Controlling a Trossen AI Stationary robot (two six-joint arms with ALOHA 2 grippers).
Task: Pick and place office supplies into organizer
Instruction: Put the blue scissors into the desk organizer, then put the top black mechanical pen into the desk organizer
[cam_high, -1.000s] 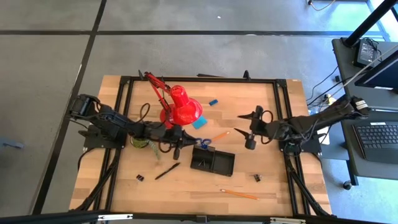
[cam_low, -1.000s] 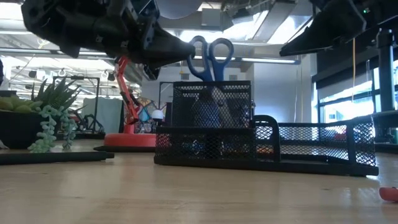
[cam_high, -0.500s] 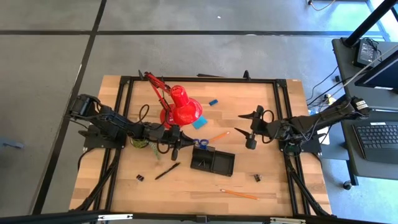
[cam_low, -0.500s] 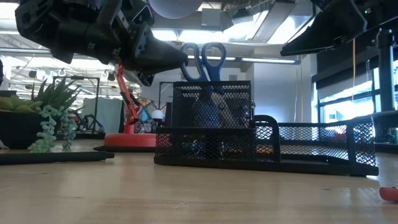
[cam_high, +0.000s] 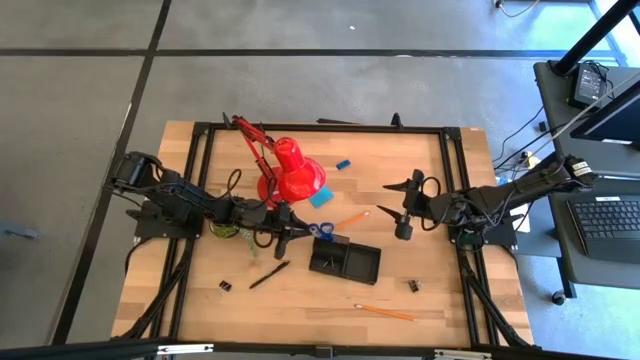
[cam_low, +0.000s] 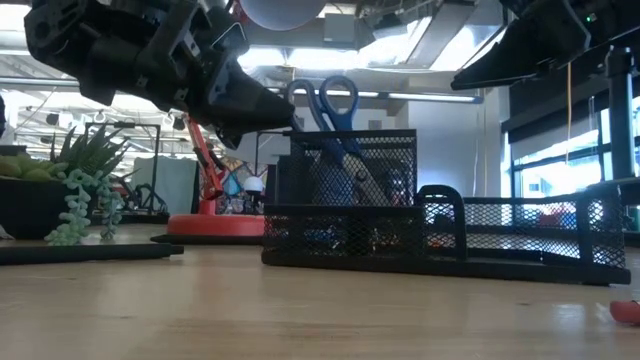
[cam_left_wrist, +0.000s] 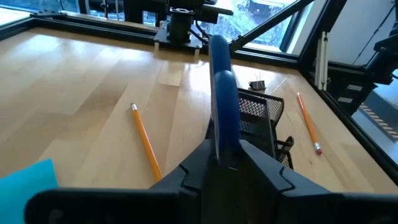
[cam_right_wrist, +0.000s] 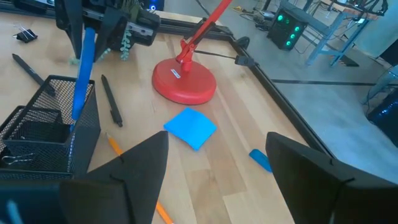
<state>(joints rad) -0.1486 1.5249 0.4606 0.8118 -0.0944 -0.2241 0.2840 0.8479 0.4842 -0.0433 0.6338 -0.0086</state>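
Observation:
The blue-handled scissors (cam_low: 325, 100) stand blades-down in the tall mesh cup of the black organizer (cam_high: 345, 262), near the table's middle. They lean, handles toward the left. My left gripper (cam_low: 285, 118) reaches in from the left and is shut on their handle. In the left wrist view the handle (cam_left_wrist: 224, 99) rises edge-on between my fingers, with the organizer (cam_left_wrist: 255, 112) behind it. My right gripper (cam_high: 388, 200) hovers open to the right of the organizer, above the table, holding nothing. My left gripper pinches the edge of the scissors' blue handle (cam_left_wrist: 225, 146) between its two fingers. The fingers come nearly level from the table's left, slanting slightly down. The scissors stand tilted, blades inside the organizer's cup (cam_low: 350, 180), handles above its rim.
A red desk lamp (cam_high: 290, 175) stands close behind my left arm, and a green plant under the arm. Loose on the table lie a black pen (cam_high: 268, 275), orange pencils (cam_high: 352, 217) (cam_high: 385, 313), binder clips (cam_high: 225, 286) (cam_high: 413, 286), a blue note pad (cam_high: 320, 198) and an eraser (cam_high: 343, 163).
My left gripper has sunk a little with the scissors. They have gone deeper into the cup and tipped from upright to leaning, handles toward the left. The organizer has slid slightly toward the table's right edge.

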